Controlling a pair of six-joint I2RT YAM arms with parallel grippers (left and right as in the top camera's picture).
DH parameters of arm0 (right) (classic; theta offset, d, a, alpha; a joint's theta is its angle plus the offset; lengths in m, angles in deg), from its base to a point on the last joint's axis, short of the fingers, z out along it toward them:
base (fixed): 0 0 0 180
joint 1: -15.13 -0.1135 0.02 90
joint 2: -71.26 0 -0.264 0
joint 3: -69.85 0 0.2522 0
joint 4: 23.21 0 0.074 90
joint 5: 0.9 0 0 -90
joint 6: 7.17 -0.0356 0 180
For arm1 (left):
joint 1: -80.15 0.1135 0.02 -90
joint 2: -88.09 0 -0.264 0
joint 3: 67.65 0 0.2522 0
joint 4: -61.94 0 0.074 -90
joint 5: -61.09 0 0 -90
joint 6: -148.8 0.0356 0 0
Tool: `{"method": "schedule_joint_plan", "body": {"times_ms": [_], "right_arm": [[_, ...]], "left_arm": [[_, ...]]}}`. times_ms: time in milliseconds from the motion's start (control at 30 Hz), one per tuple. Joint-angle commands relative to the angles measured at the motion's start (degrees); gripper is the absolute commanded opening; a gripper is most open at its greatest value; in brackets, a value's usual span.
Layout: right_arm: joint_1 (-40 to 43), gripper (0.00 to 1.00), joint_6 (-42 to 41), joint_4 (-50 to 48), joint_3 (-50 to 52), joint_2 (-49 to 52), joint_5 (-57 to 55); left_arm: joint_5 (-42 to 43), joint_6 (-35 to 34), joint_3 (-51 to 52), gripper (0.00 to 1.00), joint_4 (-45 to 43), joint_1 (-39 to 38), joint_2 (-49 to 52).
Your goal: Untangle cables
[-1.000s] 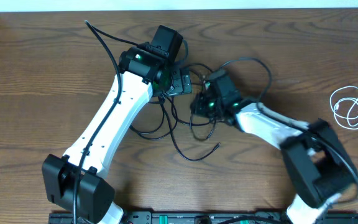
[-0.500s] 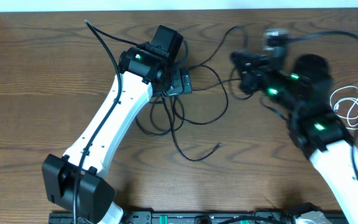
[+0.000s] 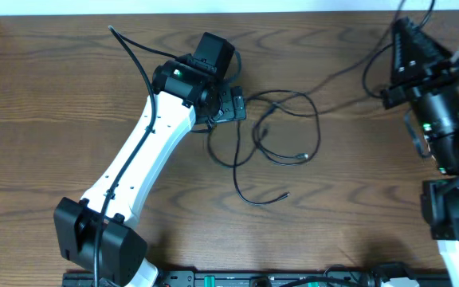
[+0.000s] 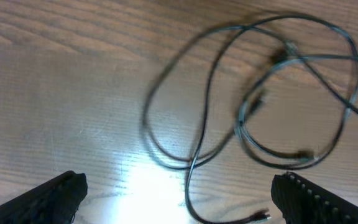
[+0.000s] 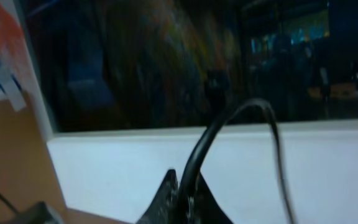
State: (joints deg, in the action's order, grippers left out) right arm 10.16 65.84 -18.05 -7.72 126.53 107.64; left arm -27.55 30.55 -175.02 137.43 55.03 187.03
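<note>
The table (image 3: pixel 46 104) has a dark brown wood-grain top. A group of thin black cables (image 3: pixel 318 127) lies on it at centre, slightly toward the far side, in several overlapping loops. One strand ends in a small plug (image 3: pixel 300 157) at the near right of the loops. Another strand curves toward the near side, and its free end (image 3: pixel 284 194) rests apart from the loops. In the left wrist view the cables (image 4: pixel 211 81) lie flat on the wood, partly blurred.

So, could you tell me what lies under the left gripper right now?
Under the open left gripper, looped black cables lie on the wooden table. From overhead, the gripper covers the tangle's left edge, so what runs there is hidden.
</note>
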Motion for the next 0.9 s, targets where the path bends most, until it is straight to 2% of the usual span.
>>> {"method": "schedule_joint_plan", "body": {"times_ms": [0,233,400,567,700,867], "right_arm": [[0.96,0.01,-0.17,5.70,-9.53,3.02,5.40],[1.03,0.01,-0.13,29.86,-35.74,17.18,14.84],[1.03,0.01,-0.13,44.74,-57.22,28.92,19.43],[1.05,0.01,-0.04,56.63,-73.00,37.27,25.27],[1.31,0.01,5.11,69.57,-76.17,39.32,22.40],[1.31,0.01,8.83,87.41,-76.00,41.57,4.35]], "left_arm": [[-0.39,0.59,-0.37,1.00,0.37,0.15,-0.46],[-0.39,0.57,-0.37,1.00,0.37,0.15,-0.46],[-0.39,0.59,-0.37,1.00,0.37,0.15,-0.46],[-0.39,0.59,-0.37,1.00,0.37,0.15,-0.46],[-0.39,0.57,-0.37,1.00,0.37,0.15,-0.46],[-0.37,0.57,-0.37,1.00,0.37,0.15,-0.46]]}}
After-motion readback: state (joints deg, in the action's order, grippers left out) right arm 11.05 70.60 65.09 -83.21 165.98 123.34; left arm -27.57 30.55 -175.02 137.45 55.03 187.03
